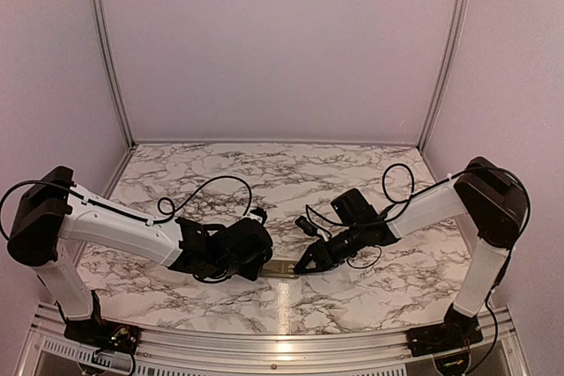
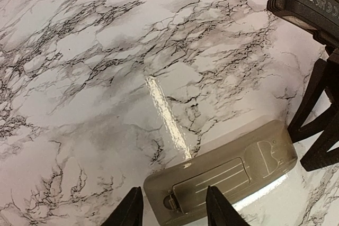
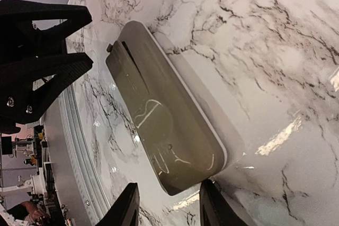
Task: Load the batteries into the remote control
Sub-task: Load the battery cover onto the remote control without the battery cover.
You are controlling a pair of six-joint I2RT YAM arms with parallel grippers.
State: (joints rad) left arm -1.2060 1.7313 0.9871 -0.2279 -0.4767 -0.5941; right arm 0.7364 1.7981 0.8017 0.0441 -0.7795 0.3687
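The black housing point(image 2: 310, 3) above the right fingers point(image 2: 318, 130) carries small white printed marks, too small to read. The slim rectangular remote control point(image 1: 284, 269) lies flat on the marbled tabletop point(image 1: 264, 173) towards 6 o'clock, grey-tan back up and white edge beneath. The left fingers point(image 2: 131, 211) are parted and straddle its 9 o'clock end. The right gripper point(image 3: 168, 207) is also spread and flanks the 3 o'clock end. Whether either touches it cannot be told.
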